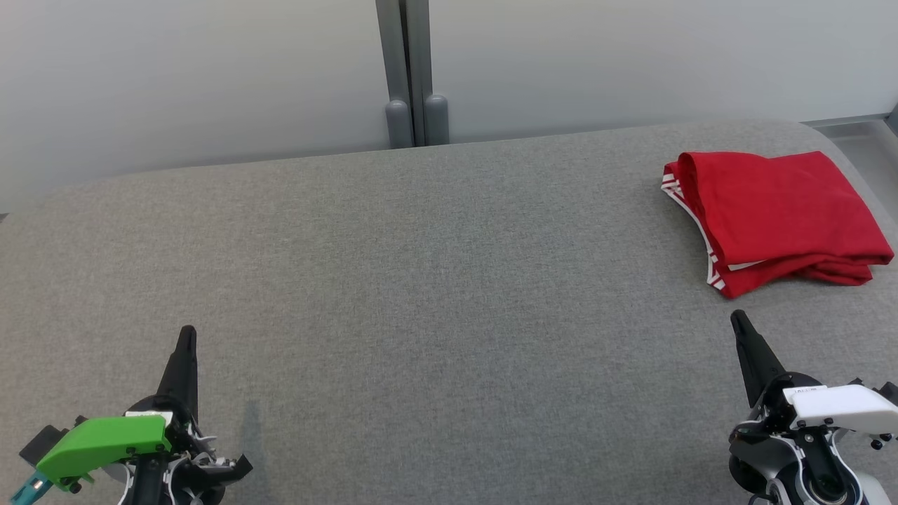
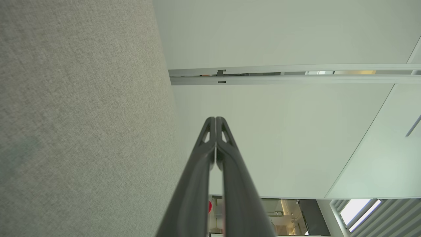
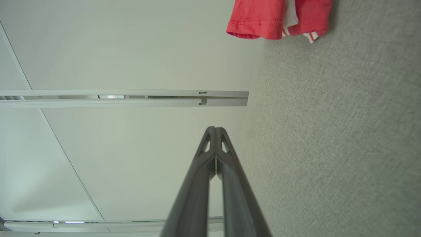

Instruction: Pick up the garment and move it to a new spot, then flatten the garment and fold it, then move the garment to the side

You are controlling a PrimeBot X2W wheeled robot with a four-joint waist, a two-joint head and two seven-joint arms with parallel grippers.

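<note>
One garment (image 1: 779, 217), red, folded, white red-striped sleeve edge showing along its left side, lies at far right of gray fabric counter (image 1: 421, 280), near rounded corner. Right gripper (image 1: 738, 320) nearer robot, apart from garment, fingers clenched on nothing. Left gripper (image 1: 186, 334) well apart at lower left, fingers clenched, empty. Pale wall panels (image 1: 210, 84), gray post (image 1: 410, 70) behind counter.

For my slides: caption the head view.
Folded red jersey T-shirt with white striped edging lies far right on grey fabric surface; left gripper and right gripper shut, empty.
</note>
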